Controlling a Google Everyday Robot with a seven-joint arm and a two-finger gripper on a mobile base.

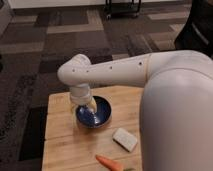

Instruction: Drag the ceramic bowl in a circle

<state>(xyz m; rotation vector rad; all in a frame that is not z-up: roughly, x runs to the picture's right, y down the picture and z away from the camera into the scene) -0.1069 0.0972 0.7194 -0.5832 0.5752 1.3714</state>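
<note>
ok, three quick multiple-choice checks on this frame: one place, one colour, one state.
1. Where is the hand? A) down in the ceramic bowl B) raised well above it C) out of view
2. Bowl colour? A) white B) red C) dark blue
3. How does the white block lie? A) inside the bowl B) flat on the table, apart from the bowl C) standing on end
Answers: 1B, its tip sits well above the rim; 2C, glossy navy rim and inside; 3B, bare wood shows between block and bowl.
</note>
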